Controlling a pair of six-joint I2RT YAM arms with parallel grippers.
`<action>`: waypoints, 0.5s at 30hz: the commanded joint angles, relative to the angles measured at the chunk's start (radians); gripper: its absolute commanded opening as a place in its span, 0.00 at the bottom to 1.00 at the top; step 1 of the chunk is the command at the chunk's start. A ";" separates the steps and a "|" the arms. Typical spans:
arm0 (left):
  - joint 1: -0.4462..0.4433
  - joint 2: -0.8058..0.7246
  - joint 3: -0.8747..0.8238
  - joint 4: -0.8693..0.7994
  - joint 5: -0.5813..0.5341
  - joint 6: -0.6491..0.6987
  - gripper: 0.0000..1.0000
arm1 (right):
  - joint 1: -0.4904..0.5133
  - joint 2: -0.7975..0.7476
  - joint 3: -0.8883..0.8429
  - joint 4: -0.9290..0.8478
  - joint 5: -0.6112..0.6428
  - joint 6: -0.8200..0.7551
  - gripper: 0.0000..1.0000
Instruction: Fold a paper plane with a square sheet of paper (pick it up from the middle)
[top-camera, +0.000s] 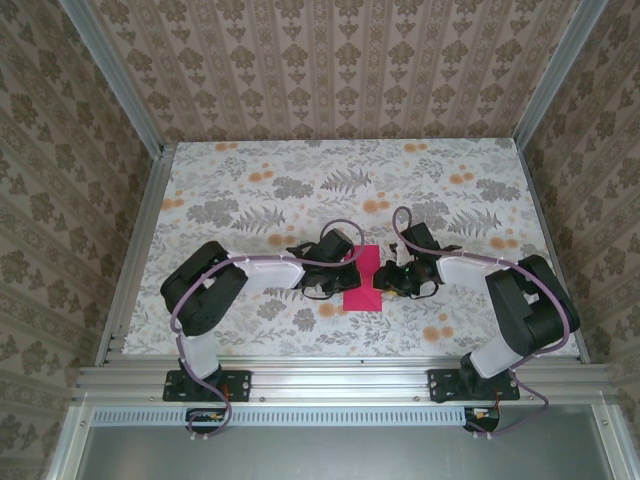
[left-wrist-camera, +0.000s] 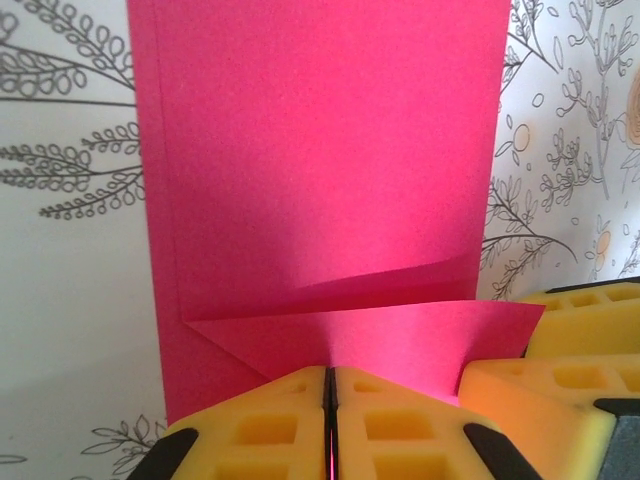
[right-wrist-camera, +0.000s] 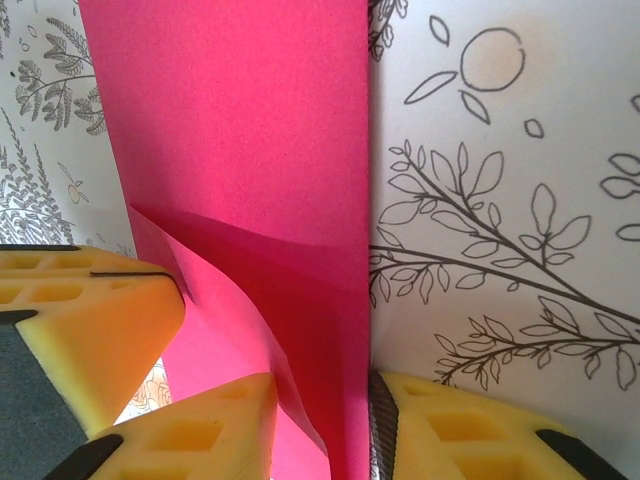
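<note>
While left tool (left-wrist-camera: 328, 400) is pinching the square sheet of paper (left-wrist-camera: 320, 150), right tool (right-wrist-camera: 325, 425) is straddling it, spread, at three o'clock. Edges are needing alignment.

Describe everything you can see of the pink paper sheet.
The paper sheet is thin, plain magenta and unmarked, folded into a doubled rectangle with a layered edge showing along one side. It lies mostly flat on the floral table. A flap on one side lifts and curls off the surface. The left gripper is shut on that lifted edge; the right gripper straddles a raised fold with its fingers apart.
</note>
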 joint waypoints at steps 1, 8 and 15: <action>0.005 0.023 0.018 -0.054 -0.011 0.027 0.10 | -0.002 0.030 0.012 0.027 -0.006 0.017 0.34; 0.004 0.044 0.028 -0.062 -0.006 0.028 0.10 | -0.002 0.023 0.003 0.052 -0.034 0.030 0.31; 0.002 0.046 0.031 -0.069 -0.007 0.031 0.10 | -0.002 0.009 -0.007 0.076 -0.052 0.046 0.28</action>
